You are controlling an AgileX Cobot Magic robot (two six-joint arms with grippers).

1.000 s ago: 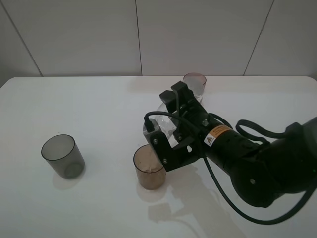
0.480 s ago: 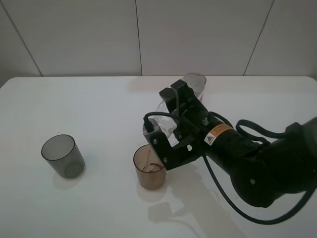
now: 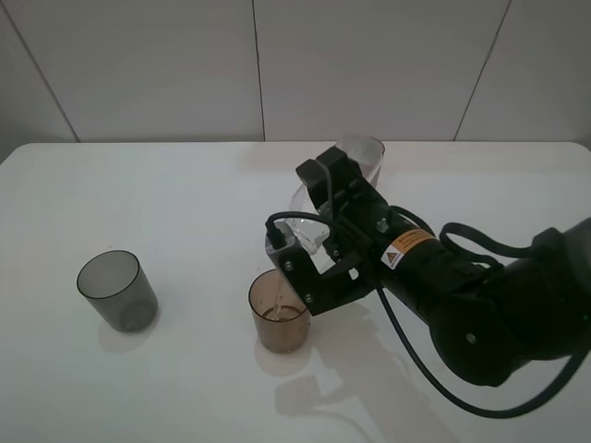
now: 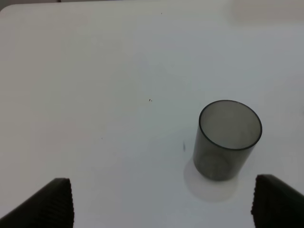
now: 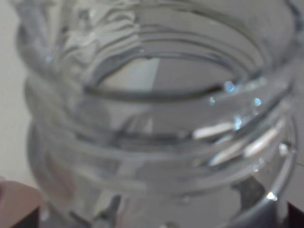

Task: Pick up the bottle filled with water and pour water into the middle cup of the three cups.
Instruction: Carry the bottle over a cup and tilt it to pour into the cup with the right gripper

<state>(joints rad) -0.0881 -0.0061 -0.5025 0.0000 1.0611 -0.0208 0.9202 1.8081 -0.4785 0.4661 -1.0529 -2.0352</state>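
Note:
My right gripper (image 3: pixel 312 233) is shut on the clear bottle (image 3: pixel 307 220) and holds it tipped over, neck down toward the brown-amber middle cup (image 3: pixel 279 314). A thin stream of water (image 3: pixel 280 293) runs from the neck into that cup, which holds some water. The bottle's ribbed body (image 5: pixel 156 118) fills the right wrist view. The smoky grey cup (image 3: pixel 116 291) stands far left and also shows in the left wrist view (image 4: pixel 228 140). The mauve-pink cup (image 3: pixel 364 157) stands behind the right arm, partly hidden. My left gripper (image 4: pixel 168 204) is open and empty, short of the grey cup.
The white table (image 3: pixel 185 203) meets a white tiled wall (image 3: pixel 259 65) at the back. The bulky right arm (image 3: pixel 480 295) and its cable (image 3: pixel 416 360) lie over the table's right half. The left arm does not show in the exterior view.
The right gripper has turned the bottle a little further, its base now higher and closer to the pink cup. The stream into the amber cup has thinned. The cups have not moved.

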